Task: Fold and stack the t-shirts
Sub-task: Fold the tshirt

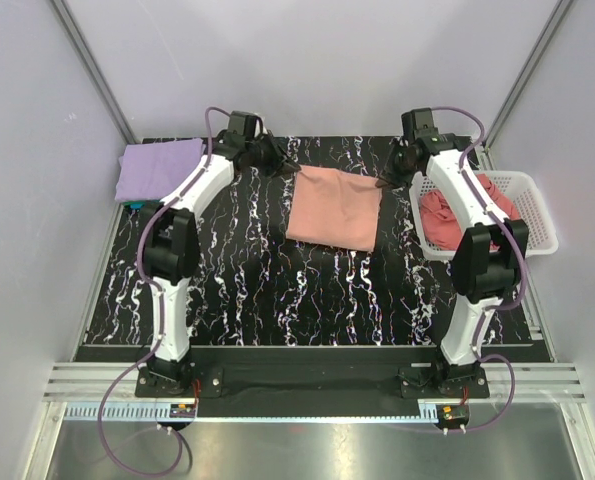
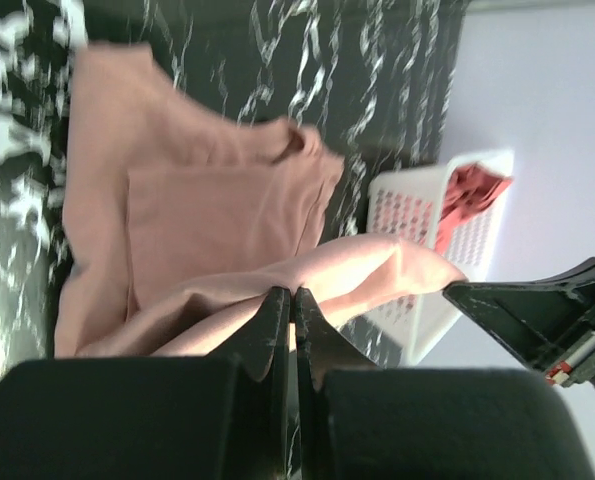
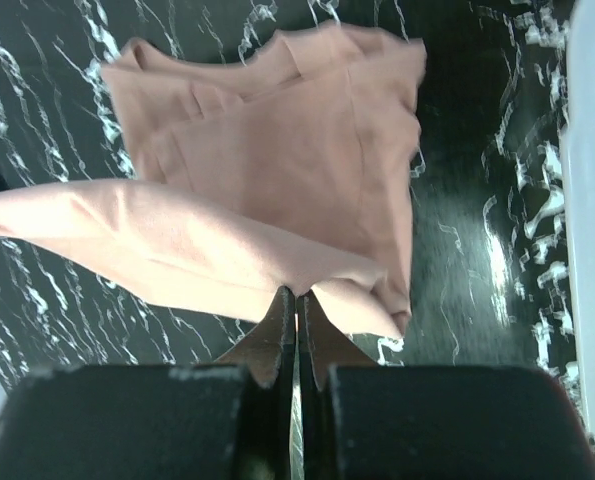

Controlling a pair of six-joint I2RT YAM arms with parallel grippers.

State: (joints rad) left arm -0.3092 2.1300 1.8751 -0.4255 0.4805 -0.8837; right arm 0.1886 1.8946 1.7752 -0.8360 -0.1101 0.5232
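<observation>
- One salmon shirt lies just left of the basket, its raised far edge running toward the basket.
- The left gripper is clamped on the corner farther from the basket, and the right gripper on the nearer corner.
- Likely next: both carry that edge evenly over the shirt.

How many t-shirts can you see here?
3 clearly: salmon shirt mid-table, lavender shirt far left, rose shirt in the basket. A teal scrap beneath the lavender may be a fourth.
</observation>
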